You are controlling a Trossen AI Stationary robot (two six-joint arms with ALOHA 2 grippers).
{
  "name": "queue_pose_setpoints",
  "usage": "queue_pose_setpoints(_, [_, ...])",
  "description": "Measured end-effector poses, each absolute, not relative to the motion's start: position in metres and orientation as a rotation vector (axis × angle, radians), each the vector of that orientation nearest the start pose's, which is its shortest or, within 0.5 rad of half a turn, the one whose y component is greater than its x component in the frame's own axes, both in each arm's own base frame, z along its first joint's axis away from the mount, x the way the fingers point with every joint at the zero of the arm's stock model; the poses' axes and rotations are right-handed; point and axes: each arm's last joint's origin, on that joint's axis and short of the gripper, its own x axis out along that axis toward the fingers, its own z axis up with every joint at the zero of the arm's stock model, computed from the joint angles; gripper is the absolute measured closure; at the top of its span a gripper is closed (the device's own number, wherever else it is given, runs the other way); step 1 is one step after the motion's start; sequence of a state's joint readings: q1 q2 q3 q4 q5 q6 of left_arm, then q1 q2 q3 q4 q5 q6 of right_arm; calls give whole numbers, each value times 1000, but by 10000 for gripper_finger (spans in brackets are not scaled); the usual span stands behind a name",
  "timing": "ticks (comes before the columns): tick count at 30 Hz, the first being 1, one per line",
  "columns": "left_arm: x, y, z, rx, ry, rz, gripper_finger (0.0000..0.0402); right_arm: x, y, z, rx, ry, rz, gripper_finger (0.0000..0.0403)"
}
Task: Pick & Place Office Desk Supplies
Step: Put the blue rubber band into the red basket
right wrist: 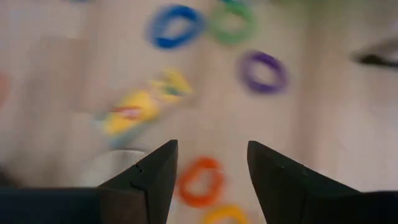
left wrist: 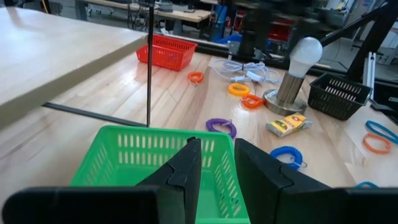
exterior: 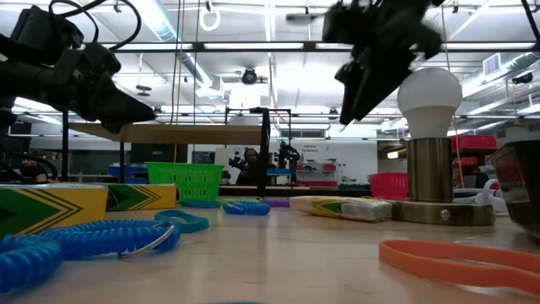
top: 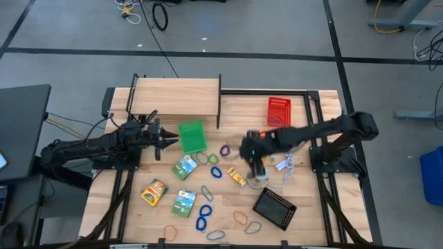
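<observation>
The right gripper (right wrist: 208, 177) hangs above the middle of the table, its fingers spread apart with nothing between them; directly below it lie an orange loop (right wrist: 202, 182) and, a little farther off, a small yellow packet (right wrist: 142, 106), a purple loop (right wrist: 264, 70), a green loop (right wrist: 233, 23) and a blue loop (right wrist: 174, 26). From above, this gripper sits just beside the white bulb-shaped object (top: 257, 179) on its round base, with the white cord (top: 284, 164) trailing next to it. The left gripper (left wrist: 214, 165) waits near the left rear of the table, over the near rim of the green basket (left wrist: 134, 155) — its fingers stand slightly apart and hold nothing. The rest of the supplies are scattered across the front half of the wooden table (top: 304, 235): green and yellow printed packets (top: 184, 167) lie left of centre, and more blue, orange and grey loops (top: 204, 213) spread toward the front edge. The red basket (top: 278, 111) stands at the rear right — well apart from the black basket (top: 274, 208), which sits at the front right. A raised wooden shelf (top: 176, 95) spans the rear left of the table.
</observation>
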State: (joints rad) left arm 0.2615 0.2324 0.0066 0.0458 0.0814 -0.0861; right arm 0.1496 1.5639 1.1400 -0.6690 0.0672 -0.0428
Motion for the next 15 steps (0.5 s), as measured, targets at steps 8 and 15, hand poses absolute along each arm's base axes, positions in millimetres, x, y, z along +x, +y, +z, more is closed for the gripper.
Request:
queue_pose_setpoints(8, [109,27,151,-110,163,185,298,301,116,262,-194,968,241,200])
queue_pose_setpoints(15, [109,27,152,-109,158,186,298,294,152,292,-119,879,318,200])
